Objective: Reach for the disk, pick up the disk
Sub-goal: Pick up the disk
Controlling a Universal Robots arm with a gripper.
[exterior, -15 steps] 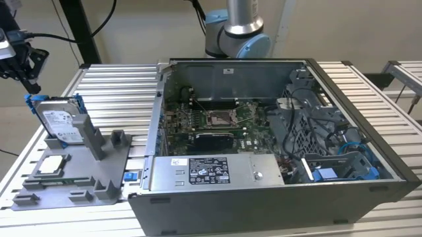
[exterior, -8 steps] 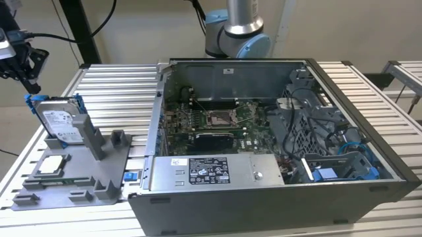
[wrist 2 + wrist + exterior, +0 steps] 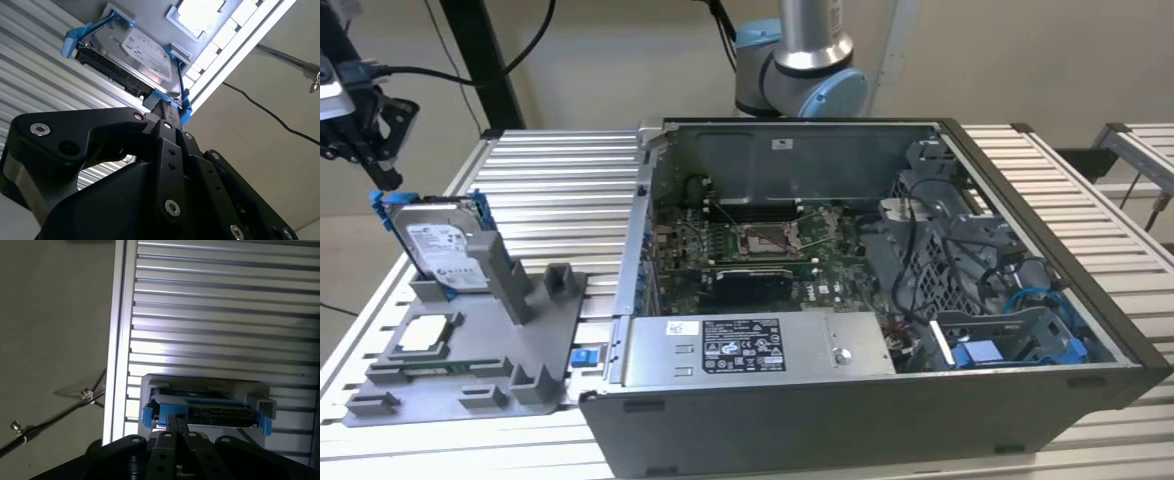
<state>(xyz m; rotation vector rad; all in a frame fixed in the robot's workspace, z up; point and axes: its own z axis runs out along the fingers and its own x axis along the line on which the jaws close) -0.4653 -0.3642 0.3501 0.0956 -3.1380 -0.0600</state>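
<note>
An open computer (image 3: 854, 420) sits on a metal table (image 3: 560, 170). Beside it, a grey tray (image 3: 534, 345) holds a chip (image 3: 427, 335).

Disk (image 3: 443, 245): silver-grey hard drive with a white printed label, clipped in a bright blue plastic frame. It stands upright on one edge in the grey fixture (image 3: 520, 320) on the slatted bench (image 3: 560, 170), at the exterior view's left. Second wrist view: disk (image 3: 135, 52) label face shows, blue tabs at corners. First wrist view: disk (image 3: 205, 407) seen edge-on.

Gripper (image 3: 379, 170) partly beyond the exterior view's left edge; foot of the disk (image 3: 443, 245) behind stand (image 3: 511, 285).
</note>
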